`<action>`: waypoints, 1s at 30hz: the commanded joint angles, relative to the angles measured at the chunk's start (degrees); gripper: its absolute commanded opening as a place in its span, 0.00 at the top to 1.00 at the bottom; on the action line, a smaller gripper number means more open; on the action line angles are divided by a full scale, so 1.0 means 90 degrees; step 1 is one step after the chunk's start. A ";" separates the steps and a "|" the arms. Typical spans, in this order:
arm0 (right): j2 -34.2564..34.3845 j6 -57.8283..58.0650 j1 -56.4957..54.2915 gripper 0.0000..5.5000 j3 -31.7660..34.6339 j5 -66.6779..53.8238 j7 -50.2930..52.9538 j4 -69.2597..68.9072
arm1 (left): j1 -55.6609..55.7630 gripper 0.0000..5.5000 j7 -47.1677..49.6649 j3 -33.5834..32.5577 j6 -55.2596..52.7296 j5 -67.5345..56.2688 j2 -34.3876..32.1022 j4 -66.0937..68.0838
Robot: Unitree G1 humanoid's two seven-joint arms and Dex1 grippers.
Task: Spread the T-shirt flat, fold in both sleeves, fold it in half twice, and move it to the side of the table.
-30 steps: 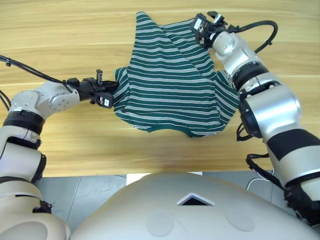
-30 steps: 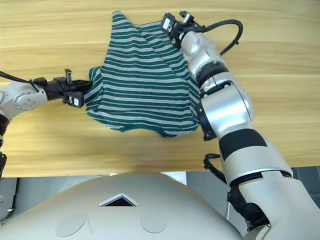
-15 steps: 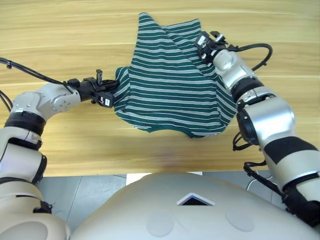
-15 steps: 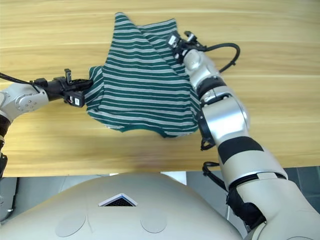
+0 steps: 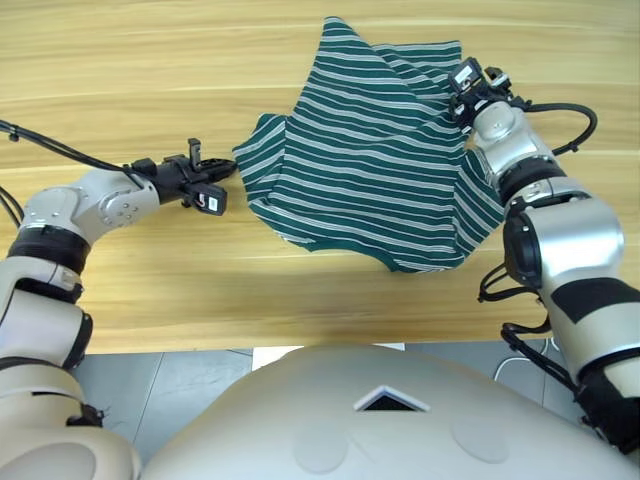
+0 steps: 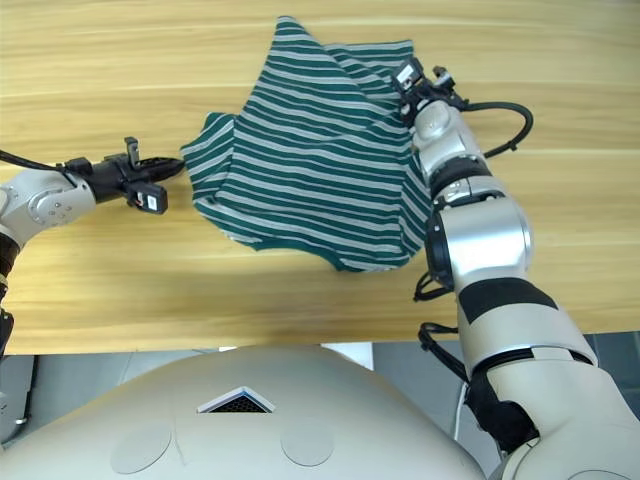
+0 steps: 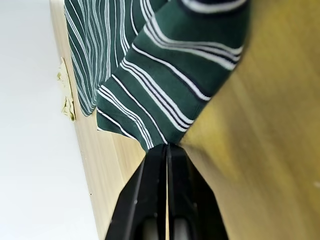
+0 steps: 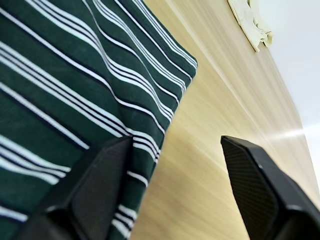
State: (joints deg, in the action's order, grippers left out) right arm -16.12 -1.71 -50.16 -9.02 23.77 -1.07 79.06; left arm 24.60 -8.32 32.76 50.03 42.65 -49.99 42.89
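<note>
Left jaws pinched over table (image 5: 120, 80), seemingly off T-shirt (image 5: 372, 150).

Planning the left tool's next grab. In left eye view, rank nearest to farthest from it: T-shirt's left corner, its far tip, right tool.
1. T-shirt's left corner, right beside it.
2. Far tip, up the table.
3. Right tool, shirt's right edge.

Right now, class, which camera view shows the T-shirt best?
The left eye view: the T-shirt lies rumpled on the table with nearly its whole outline in sight. The right eye view gives the same scene. Each wrist view gives a close-up of one striped edge, so neither tells its overall shape.
</note>
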 commanded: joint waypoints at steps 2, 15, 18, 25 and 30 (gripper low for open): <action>0.0121 -0.0030 0.0070 0.41 -0.0022 0.0079 0.0002 0.0026 | -0.0602 0.99 -0.0143 0.0430 -0.0107 0.0439 0.0225 0.0377; 0.0233 -0.0077 0.0081 0.41 -0.0156 0.0220 -0.0003 0.0030 | 0.0448 0.99 -0.1448 -0.0965 0.0984 -0.2121 -0.0176 -0.1242; 0.0271 -0.0101 0.0038 0.41 -0.0180 0.0235 -0.0005 0.0023 | 0.0683 0.99 -0.1606 -0.0629 0.0833 -0.1462 0.0328 -0.0862; 0.0315 -0.0166 -0.0071 0.41 -0.0122 0.0214 0.0023 0.0010 | 0.1158 0.99 -0.1327 0.0354 0.0387 0.0294 0.0980 0.0855; 0.0325 -0.0172 -0.0112 0.41 -0.0115 0.0230 0.0032 0.0009 | 0.1435 0.99 -0.0678 0.1068 -0.0003 0.1257 0.1069 0.1853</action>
State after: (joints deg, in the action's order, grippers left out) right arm -13.77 -3.90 -50.38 -10.07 25.74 -0.16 78.57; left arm 39.15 -14.30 37.59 53.32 47.09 -40.15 54.94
